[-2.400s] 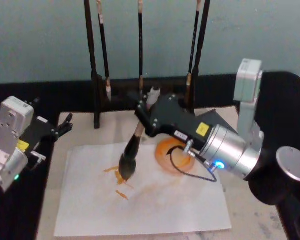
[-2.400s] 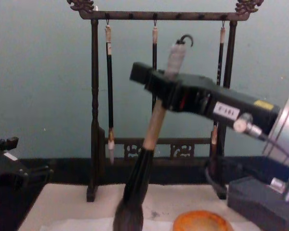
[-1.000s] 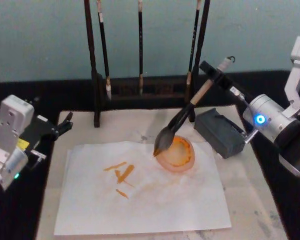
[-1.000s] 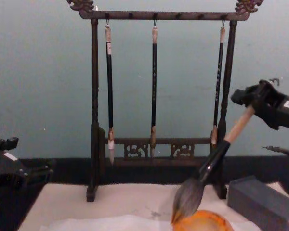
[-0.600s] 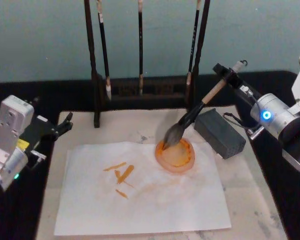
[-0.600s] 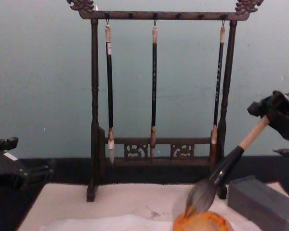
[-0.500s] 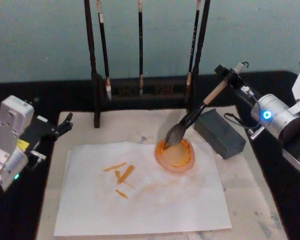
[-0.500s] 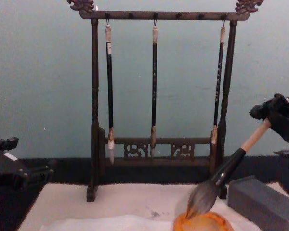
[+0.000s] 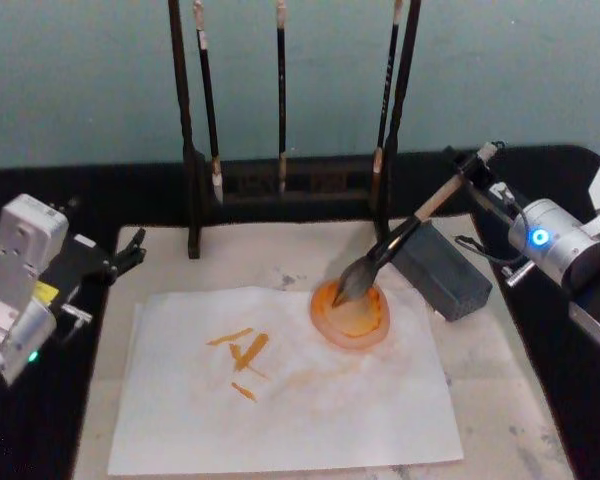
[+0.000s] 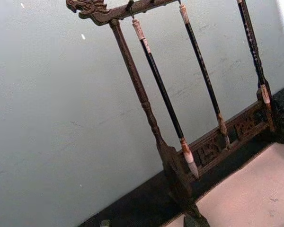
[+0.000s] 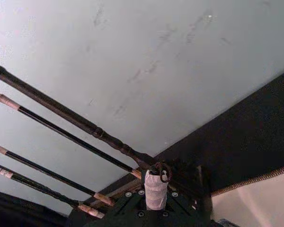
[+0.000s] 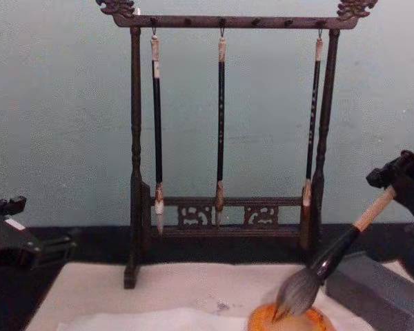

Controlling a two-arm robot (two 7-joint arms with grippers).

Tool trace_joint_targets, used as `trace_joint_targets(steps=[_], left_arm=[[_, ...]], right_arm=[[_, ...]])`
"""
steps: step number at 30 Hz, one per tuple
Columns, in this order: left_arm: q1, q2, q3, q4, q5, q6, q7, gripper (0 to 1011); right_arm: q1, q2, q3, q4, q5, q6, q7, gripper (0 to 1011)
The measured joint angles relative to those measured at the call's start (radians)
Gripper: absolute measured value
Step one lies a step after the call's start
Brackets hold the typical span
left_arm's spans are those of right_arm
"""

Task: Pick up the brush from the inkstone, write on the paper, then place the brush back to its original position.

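A black table [image 9: 130, 200] stands against a plain, pale teal wall [image 9: 500, 70], and a beige mat [image 9: 250, 255] with a slightly stained surface lies on it.

At the back of the mat stands one dark wooden brush stand [image 12: 135, 158] with turned posts, a carved top rail and a fretwork base rail. Three thin black-shafted brushes [image 12: 221, 124] hang from its rail side by side.

In front of the stand lies one sheet of paper [image 9: 310, 400], thin, white and a little wrinkled, bearing a few short orange strokes [image 9: 242, 352]. In front of the stand's right post sits one inkstone [image 9: 365, 325], round, shallow and orange, on the paper's far right corner. Just right of that is one grey rectangular block [image 9: 445, 270].

The brush [image 9: 415, 222] leans up and to the right from the inkstone, its thick grey tuft tip-down in the dish, with a black ferrule and a tan wooden handle above. The right gripper [image 9: 468, 178], to the right of the stand, is clamped on the handle's upper end, with the small loop standing clear above it. The left gripper [image 9: 128, 250] is parked off the stand's left side, at the mat's edge; it is spread wide open.
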Motion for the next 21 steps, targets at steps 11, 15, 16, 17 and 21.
trace_joint_targets(steps=[11, 15, 16, 17, 21], left_arm=[[0.000, 0.000, 0.000, 0.000, 0.000, 0.000, 0.000, 1010], [0.000, 0.000, 0.000, 0.000, 0.000, 0.000, 0.000, 1010], [0.000, 0.000, 0.000, 0.000, 0.000, 0.000, 0.000, 1010], [0.000, 0.000, 0.000, 0.000, 0.000, 0.000, 0.000, 1010], [0.000, 0.000, 0.000, 0.000, 0.000, 0.000, 0.000, 1010]], right_arm=[[-0.002, 0.014, -0.010, 0.011, 0.040, 0.005, -0.012, 0], [-0.001, 0.016, -0.016, 0.020, 0.051, 0.003, -0.018, 0], [0.000, 0.016, -0.018, 0.024, 0.057, 0.003, -0.020, 0], [0.001, 0.016, -0.019, 0.027, 0.060, 0.003, -0.021, 0], [0.008, 0.013, -0.025, 0.044, 0.081, 0.006, -0.030, 0]])
